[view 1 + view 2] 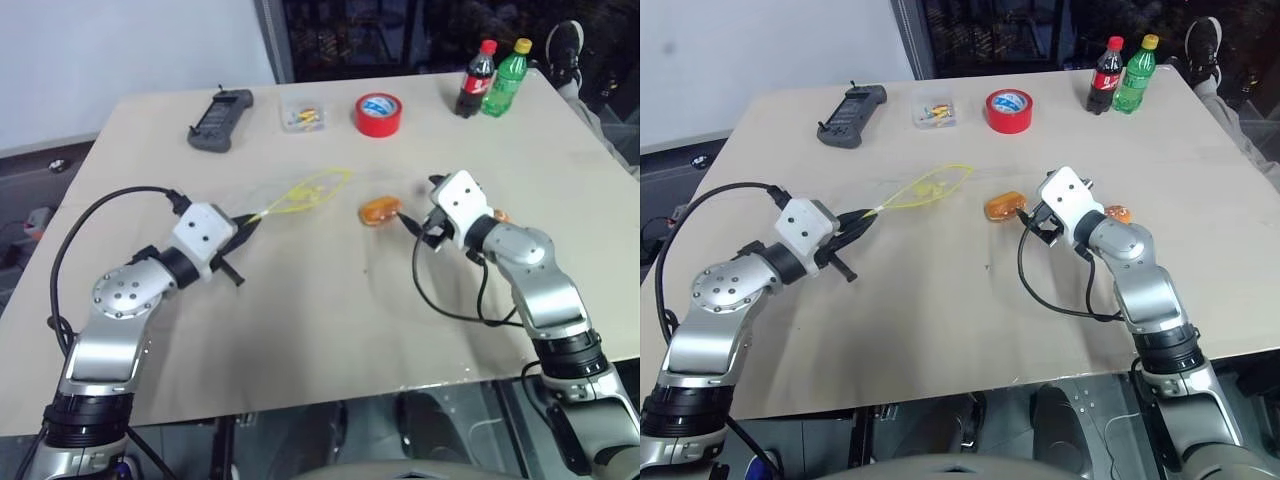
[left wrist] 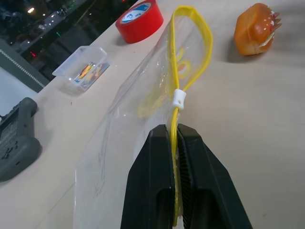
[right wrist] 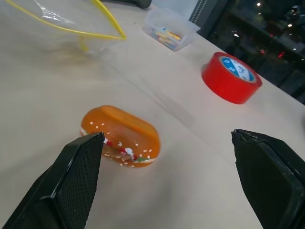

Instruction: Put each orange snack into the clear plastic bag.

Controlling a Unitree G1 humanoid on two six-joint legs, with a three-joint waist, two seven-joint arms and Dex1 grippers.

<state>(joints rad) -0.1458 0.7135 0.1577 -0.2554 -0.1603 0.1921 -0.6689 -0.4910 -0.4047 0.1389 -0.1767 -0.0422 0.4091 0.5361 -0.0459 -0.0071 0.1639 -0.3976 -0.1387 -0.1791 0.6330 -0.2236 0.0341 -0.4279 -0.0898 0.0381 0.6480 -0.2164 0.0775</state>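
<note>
My left gripper (image 2: pixel 175 131) is shut on the yellow seal strip of the clear plastic bag (image 2: pixel 143 90), which lies toward the table's middle with its yellow rim spread into a loop (image 1: pixel 305 188). One orange snack (image 1: pixel 379 211) rests on the table just right of the bag's mouth. My right gripper (image 3: pixel 167 137) is open, its fingers wide apart on either side of that orange snack (image 3: pixel 119 136) and a little short of it, touching nothing. A second orange snack (image 1: pixel 1118 213) peeks out behind my right wrist.
At the table's far side lie a dark handheld controller (image 1: pixel 221 119), a small clear box of colourful bits (image 1: pixel 304 115), a red tape roll (image 1: pixel 378 114) and two drink bottles (image 1: pixel 494 79). A black cable (image 1: pixel 450 300) hangs from my right wrist over the table.
</note>
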